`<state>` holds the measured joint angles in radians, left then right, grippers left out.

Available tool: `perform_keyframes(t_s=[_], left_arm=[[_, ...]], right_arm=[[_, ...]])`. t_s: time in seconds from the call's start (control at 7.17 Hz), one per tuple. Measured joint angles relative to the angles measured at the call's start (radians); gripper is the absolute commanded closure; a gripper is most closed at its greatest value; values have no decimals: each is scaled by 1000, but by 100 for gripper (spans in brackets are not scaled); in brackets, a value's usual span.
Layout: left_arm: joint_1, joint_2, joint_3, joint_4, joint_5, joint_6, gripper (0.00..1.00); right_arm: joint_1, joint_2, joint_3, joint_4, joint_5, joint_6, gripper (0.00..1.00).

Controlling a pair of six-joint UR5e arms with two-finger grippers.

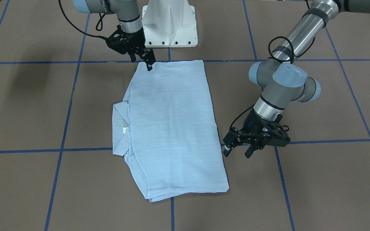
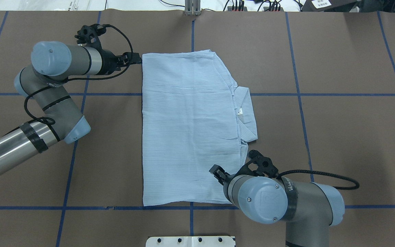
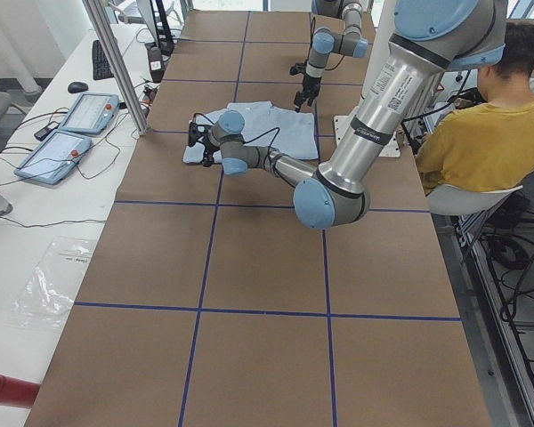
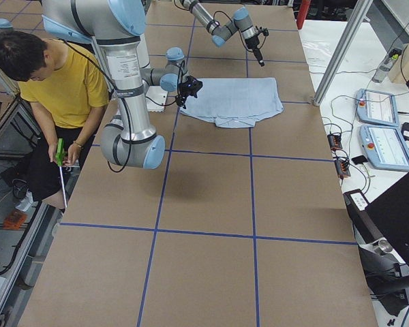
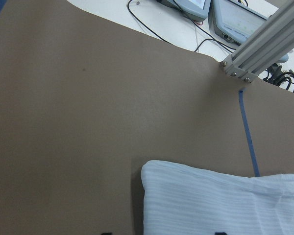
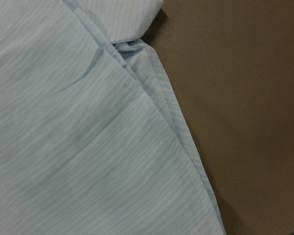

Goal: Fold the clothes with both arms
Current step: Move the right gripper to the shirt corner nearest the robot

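Observation:
The light blue striped shirt (image 1: 172, 128) lies flat on the brown table, folded into a long rectangle (image 2: 187, 130). Its collar (image 2: 247, 113) and small white label (image 2: 240, 110) stick out on the robot's right side. My left gripper (image 1: 237, 153) hovers open just off the shirt's far left corner (image 2: 139, 60); the left wrist view shows that corner (image 5: 210, 200) below it. My right gripper (image 1: 141, 62) is open over the shirt's near right corner (image 2: 218, 171), one fingertip at the cloth's edge. The right wrist view shows only layered shirt edges (image 6: 63, 147) and table.
The white pedestal base (image 1: 169, 25) stands just behind the shirt's near edge. A seated person in a yellow top (image 3: 489, 133) is beside the robot. Tablets (image 3: 71, 133), cables and an aluminium post (image 5: 264, 39) sit beyond the table's far edge. Blue tape lines cross the table.

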<state>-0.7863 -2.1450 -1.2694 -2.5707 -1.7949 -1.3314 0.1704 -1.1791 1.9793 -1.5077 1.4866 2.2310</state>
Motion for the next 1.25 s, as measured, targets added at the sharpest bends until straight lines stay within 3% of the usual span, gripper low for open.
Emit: perform_keyframes(t_s=[0.42,1.12,1.25], left_arm=[[0,8,-8,-6,-3,-4,0],[3,18,-19,-16,-7,-1,0],[4,19,-24,-18,-7,-2,0]], right_arm=[[-47,-3,-9,1,-39,185,1],[-45,2,-41,3,-59,212,8],[-44,2,-53,12,-60,212,20]])
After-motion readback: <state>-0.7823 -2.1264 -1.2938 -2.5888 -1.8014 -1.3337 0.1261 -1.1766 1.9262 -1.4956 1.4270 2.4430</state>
